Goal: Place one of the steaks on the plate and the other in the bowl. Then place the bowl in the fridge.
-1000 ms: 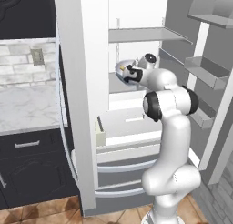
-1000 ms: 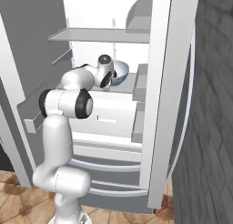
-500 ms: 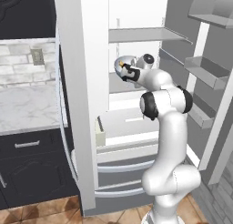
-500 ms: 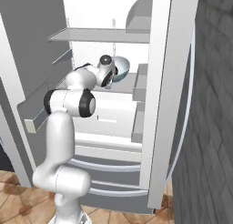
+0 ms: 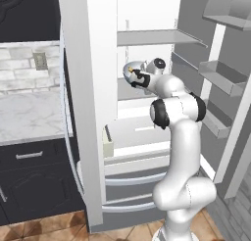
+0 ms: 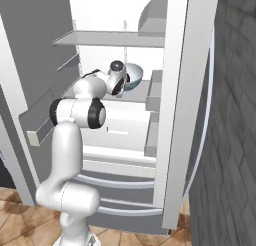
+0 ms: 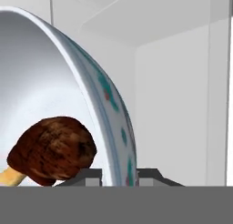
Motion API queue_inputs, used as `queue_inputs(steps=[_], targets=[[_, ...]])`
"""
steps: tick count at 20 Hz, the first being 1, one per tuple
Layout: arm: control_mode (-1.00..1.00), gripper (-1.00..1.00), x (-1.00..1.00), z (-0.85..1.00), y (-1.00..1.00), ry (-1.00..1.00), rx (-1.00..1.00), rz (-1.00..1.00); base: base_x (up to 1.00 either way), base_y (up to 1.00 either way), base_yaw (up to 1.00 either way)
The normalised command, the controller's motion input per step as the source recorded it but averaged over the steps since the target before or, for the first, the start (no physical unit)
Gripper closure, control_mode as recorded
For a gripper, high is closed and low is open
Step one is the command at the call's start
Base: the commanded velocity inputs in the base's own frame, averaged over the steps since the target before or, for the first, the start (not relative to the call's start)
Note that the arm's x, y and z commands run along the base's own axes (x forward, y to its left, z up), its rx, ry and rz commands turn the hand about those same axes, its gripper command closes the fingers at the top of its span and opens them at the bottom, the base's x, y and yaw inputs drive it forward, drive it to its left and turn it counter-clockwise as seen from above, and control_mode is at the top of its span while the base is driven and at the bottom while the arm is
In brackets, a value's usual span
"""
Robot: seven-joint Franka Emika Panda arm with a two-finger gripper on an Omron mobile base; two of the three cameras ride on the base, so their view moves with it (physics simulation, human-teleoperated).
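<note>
The tool (image 7: 119, 176) is clamped across the rim of the round pale grey-white bowl (image 7: 54, 82), wall between its fingers. Just beside it inside lies the dark brown chicken drumstick (image 7: 52, 150). Gripping the rim likely leaves the underside free for setting down in the tall grey fridge (image 6: 185, 90).

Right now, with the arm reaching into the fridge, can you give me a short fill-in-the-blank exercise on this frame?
1. The tool grips the bowl by its ____.
2. Inside the bowl lies a brown ____.
3. The bowl is inside the open ____.
4. The bowl sits below a white ____ in the fridge.

Missing words: rim; drumstick; fridge; shelf
</note>
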Motion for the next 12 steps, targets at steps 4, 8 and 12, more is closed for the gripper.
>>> queue_inputs(steps=[4,8,12], targets=[[-1.00,-1.00,0.00,0.00,0.00,0.00,0.00,0.00,0.00,0.00,0.00],[-1.00,-1.00,0.00,0.00,0.00,-0.01,0.00,0.00,0.00,0.00,0.00],[-1.00,-1.00,0.00,0.04,0.00,-0.12,0.00,0.00,0.00,0.00,0.00]])
